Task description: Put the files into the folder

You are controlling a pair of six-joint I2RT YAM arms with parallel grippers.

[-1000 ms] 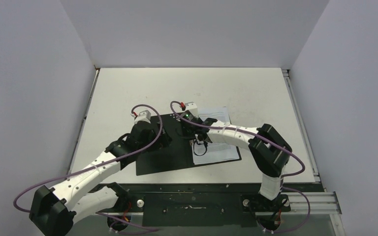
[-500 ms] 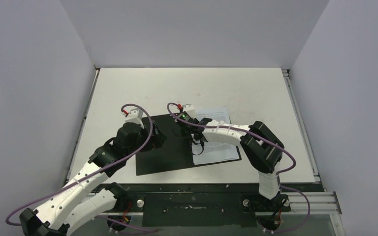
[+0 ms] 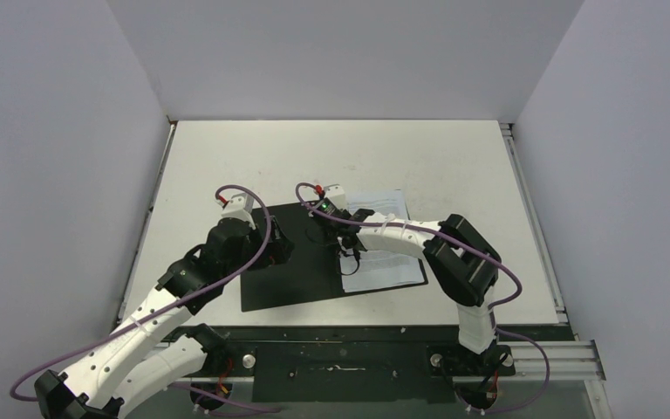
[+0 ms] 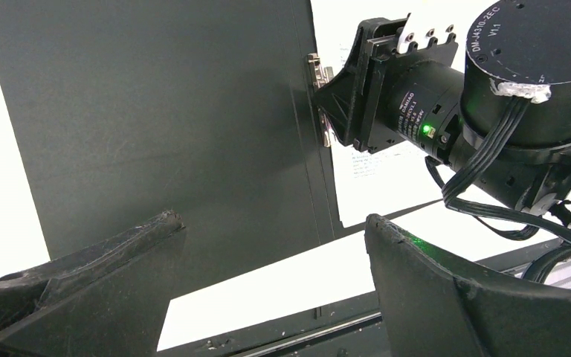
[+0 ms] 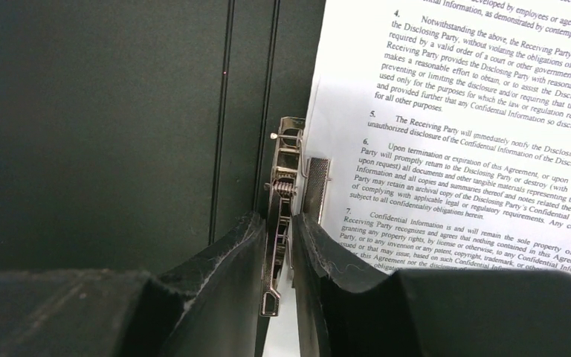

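Observation:
The folder point(image 3: 288, 281) lies open on the table with its black inside up point(image 4: 156, 111) point(image 5: 104, 126). The files point(image 3: 386, 262), white sheets of small black print point(image 5: 453, 111), lie on its right half with their left edge against the metal spine clip point(image 5: 286, 186) point(image 4: 320, 74). My right gripper point(image 5: 277, 219) point(image 3: 345, 248) is closing on that clip's upright lever, one finger on each side. My left gripper point(image 4: 271, 219) point(image 3: 272, 246) hangs open over the folder's left half, holding nothing.
White tabletop point(image 3: 331, 157) surrounds the folder, with grey walls on three sides. A black base plate point(image 3: 349, 353) runs along the near edge between the arm bases, and a metal rail point(image 3: 532, 218) lines the right edge.
My left arm has risen a little, with its gripper still open. My right gripper's jaws have narrowed onto the clip lever.

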